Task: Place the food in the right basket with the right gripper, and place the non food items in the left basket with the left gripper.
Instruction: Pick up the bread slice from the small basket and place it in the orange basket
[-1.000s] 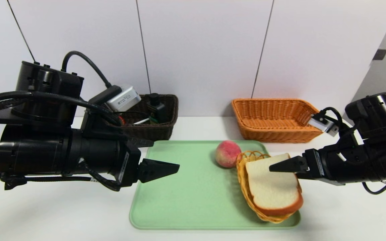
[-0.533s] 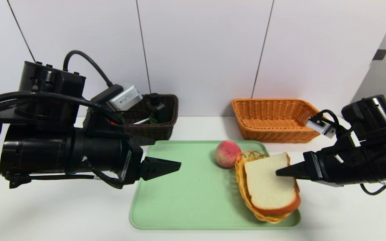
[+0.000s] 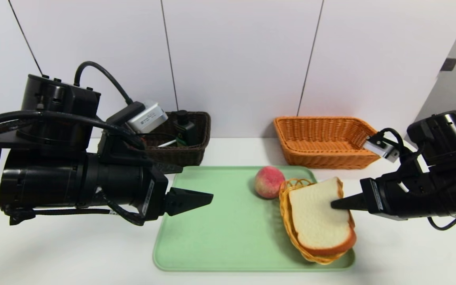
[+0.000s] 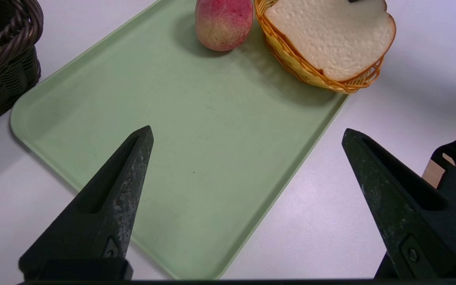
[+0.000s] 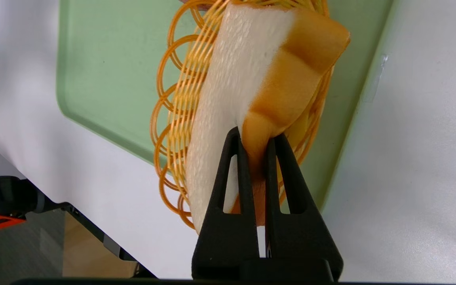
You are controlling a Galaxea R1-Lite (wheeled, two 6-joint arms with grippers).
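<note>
Head view: on the green tray, the bread slice lies in a small yellow wicker dish at the tray's right edge, the peach just left of the dish. The right gripper pinches the bread's right edge. The left gripper hovers over the tray's left part. Behind the tray stand the dark brown basket and the orange-tan basket.

Left wrist view: its fingers spread wide, holding nothing, above the tray.

Right wrist view: the jaws clamp the bread's tan crust.

No readable text anywhere; the small grey-white box on the left wrist carries a label, print too small to read.
</note>
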